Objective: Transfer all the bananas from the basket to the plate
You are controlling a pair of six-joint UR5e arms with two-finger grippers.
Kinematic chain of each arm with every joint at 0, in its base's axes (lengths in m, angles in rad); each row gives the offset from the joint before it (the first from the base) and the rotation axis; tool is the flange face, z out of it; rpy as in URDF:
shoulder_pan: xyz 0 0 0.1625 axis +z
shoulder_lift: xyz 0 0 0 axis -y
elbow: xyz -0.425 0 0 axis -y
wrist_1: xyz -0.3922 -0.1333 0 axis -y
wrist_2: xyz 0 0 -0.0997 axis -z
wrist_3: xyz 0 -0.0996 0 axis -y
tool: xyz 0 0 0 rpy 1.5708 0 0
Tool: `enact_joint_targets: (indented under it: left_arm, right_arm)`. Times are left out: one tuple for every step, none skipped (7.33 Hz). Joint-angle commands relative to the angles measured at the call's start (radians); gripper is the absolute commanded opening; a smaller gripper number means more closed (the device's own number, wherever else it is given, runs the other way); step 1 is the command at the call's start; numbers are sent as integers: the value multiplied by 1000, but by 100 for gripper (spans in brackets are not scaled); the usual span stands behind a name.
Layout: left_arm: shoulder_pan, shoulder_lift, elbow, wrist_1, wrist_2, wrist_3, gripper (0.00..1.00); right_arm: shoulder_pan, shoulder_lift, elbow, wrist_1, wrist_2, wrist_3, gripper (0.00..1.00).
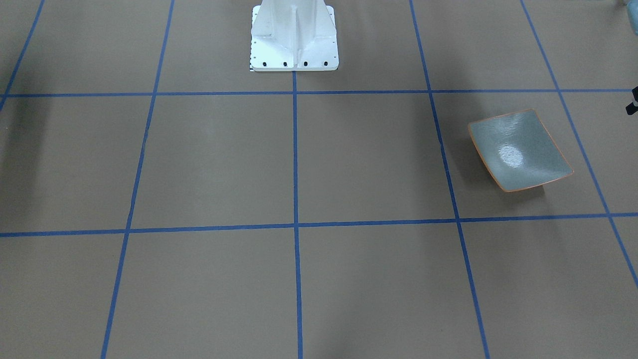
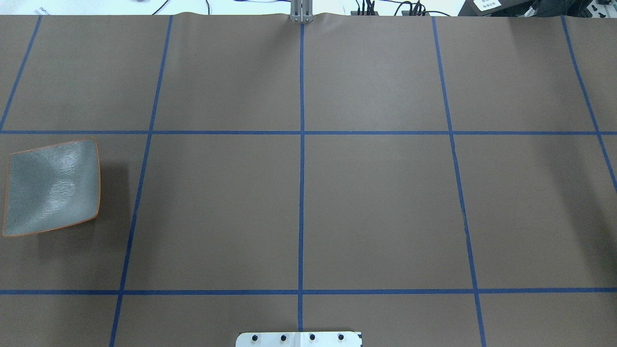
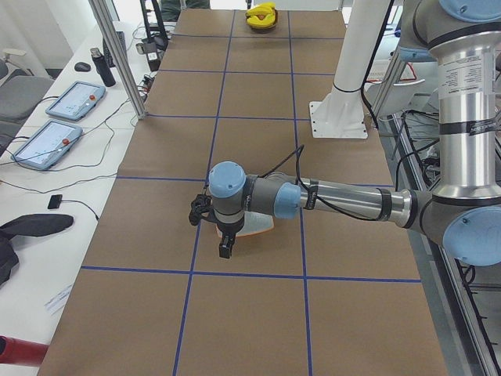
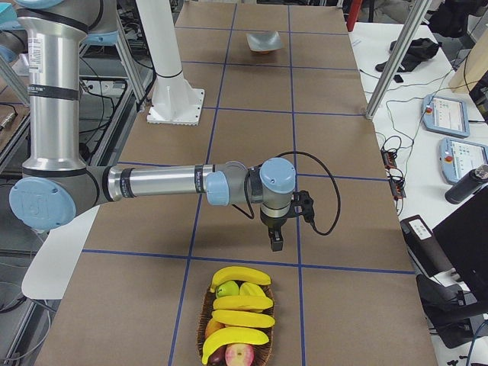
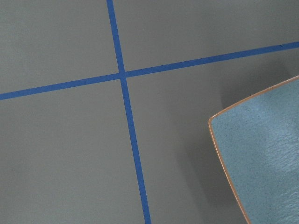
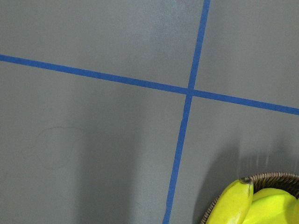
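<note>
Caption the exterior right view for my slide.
Right claw poised near wicker basket of bananas; distant plate empty.

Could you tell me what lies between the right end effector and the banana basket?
Only table cover and one blue tape line separate the right end effector from the basket, as the exterior right view shows.

**Brown-papered table in a lab workspace**

The table is covered in brown paper, marked into large rectangles by blue tape lines. Soft light leaves blurred shadows on the paper. Along one long side stands a white desk carrying two tablet-like control pendants, a black bottle and a dark cloth. Aluminium posts rise at the table's edge, and a grey chair sits beyond the desk.
</note>
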Motion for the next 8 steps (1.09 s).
enact_joint_targets:
  left_arm:
    - [0,-11,-6,2,8,0,99]
    - [1,-8,12,0,7,4,99]
    - [0,-5,5,0,5,0,99]
    - [0,0,5,0,5,0,99]
    - [1,-1,22,0,5,1,99]
    - [0,-1,1,0,-1,-2,99]
    - [0,5,-41,5,-4,0,99]
    - [1,-4,-15,0,1,-5,99]
  right_arm:
    - [0,23,0,-39,-5,-1,100]
    - [0,20,2,-36,-2,-1,100]
    - [0,12,-1,-32,4,-1,100]
    - [0,11,-3,-28,6,-1,100]
    - [0,12,-3,-28,6,0,100]
    - [0,11,-3,-28,22,-1,100]
    - [0,4,-4,-25,26,-1,100]
    - [0,4,-13,-25,23,-3,100]
